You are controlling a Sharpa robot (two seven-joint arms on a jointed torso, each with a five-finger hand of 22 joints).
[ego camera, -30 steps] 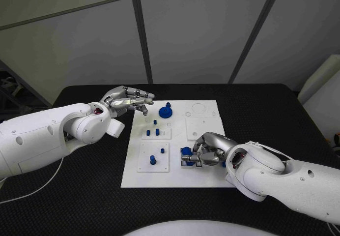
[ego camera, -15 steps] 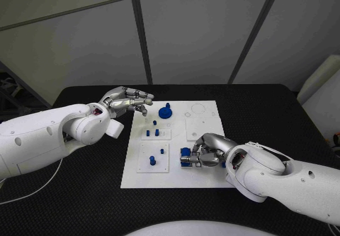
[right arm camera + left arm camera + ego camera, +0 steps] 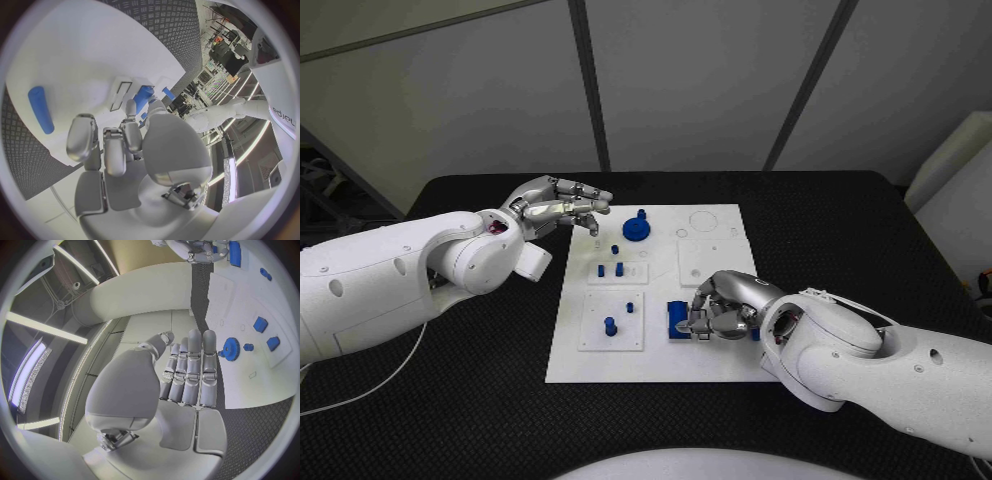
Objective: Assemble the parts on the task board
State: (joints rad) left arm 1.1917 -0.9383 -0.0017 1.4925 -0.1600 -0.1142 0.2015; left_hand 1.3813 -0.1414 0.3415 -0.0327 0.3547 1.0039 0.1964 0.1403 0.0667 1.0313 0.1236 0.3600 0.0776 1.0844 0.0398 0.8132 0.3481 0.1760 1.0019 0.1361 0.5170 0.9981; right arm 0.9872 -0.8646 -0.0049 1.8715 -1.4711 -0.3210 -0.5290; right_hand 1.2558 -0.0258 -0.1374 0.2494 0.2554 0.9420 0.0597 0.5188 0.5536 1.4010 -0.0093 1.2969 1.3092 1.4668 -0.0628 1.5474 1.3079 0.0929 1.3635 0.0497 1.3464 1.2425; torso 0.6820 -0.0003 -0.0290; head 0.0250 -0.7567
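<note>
The white task board (image 3: 711, 215) lies mid-table. My right hand (image 3: 720, 309) is over its near right part, fingers curled above a blue block (image 3: 679, 322) standing there, and it does not grip that block. The right wrist view shows the block (image 3: 144, 96) at my fingertips (image 3: 129, 107). My left hand (image 3: 565, 206) hovers above the board's far left corner with straight fingers and holds nothing. A blue gear (image 3: 638, 228) sits just right of it; it appears as the gear (image 3: 231, 348) in the left wrist view.
Small blue pegs (image 3: 609, 269) stand in a raised white tile left of centre, and one taller peg (image 3: 610, 324) stands in the tile nearer me. A blue cylinder (image 3: 40, 109) lies on the board beside my right hand. Black table (image 3: 473, 380) surrounds the board.
My right hand has kept its height and kept its fingers curled above the blue block. The left hand has stayed where it was.
</note>
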